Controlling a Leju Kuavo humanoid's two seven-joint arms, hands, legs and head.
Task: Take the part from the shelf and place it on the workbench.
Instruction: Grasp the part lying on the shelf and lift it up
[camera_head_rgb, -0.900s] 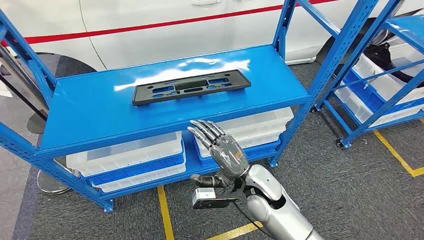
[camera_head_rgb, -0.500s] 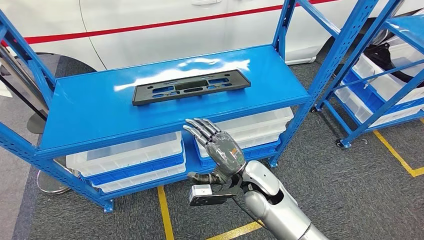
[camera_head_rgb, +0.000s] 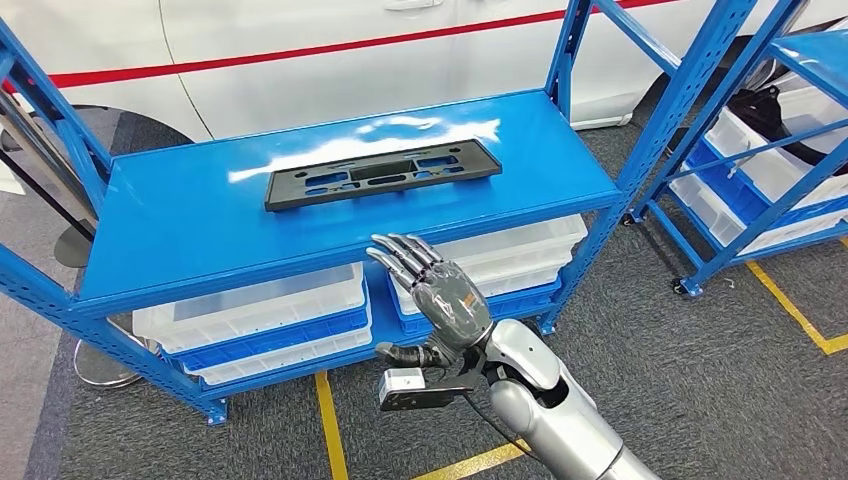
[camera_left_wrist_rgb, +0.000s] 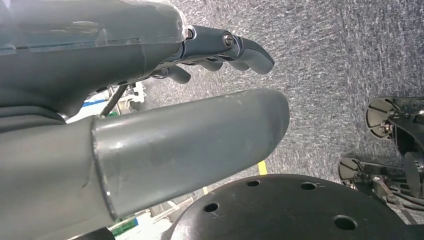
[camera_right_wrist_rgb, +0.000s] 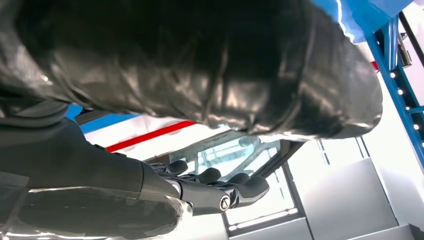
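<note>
The part (camera_head_rgb: 382, 174) is a long, flat, black plastic panel, shaped like a licence-plate holder, with several rectangular and slotted cut-outs along its length and a raised rim. It lies flat on the glossy blue top board of the shelf (camera_head_rgb: 200, 230), a little toward 12 o'clock from the board's centre, its long side running roughly from 9 to 3 o'clock and slightly tilted up at the 3 o'clock end. Nothing touches it.

The right hand (camera_head_rgb: 437, 297) is raised in front of the shelf's near edge, at about 6 o'clock from the part and well apart from it; its fingers are stretched out and spread, pointing toward 11 o'clock, and it holds nothing. The left hand (camera_left_wrist_rgb: 150, 125) hangs over grey carpet, thumb extended and fingers only loosely bent, with nothing in it.

Below the top board stand white and blue bins (camera_head_rgb: 262, 315). A white car with a red stripe (camera_head_rgb: 300, 50) stands behind the shelf, at 12 o'clock
</note>
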